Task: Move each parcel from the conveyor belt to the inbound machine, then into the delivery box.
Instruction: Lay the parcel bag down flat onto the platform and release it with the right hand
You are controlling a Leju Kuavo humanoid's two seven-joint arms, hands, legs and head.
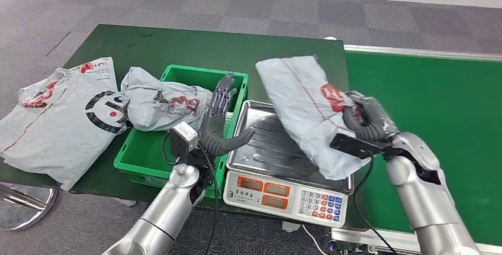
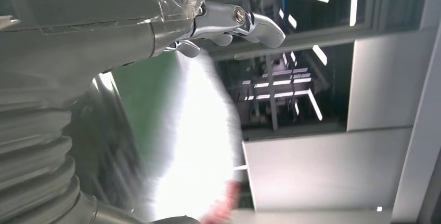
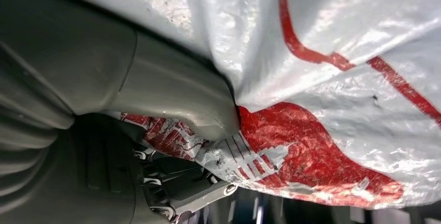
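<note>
Here the right robot hand [image 1: 362,116] grips a crinkled grey parcel [image 1: 308,110] with red print; left robot hand [image 1: 223,98] open.

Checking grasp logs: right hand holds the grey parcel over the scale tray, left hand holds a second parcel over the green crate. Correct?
Not quite. In the head view the left hand holds nothing; its fingers are spread above the green crate. The rest stands: the right hand holds the grey parcel over the scale tray.

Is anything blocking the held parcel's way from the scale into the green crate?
Yes. The left hand is raised between the scale tray and the green crate; another parcel already lies across the crate.
</note>
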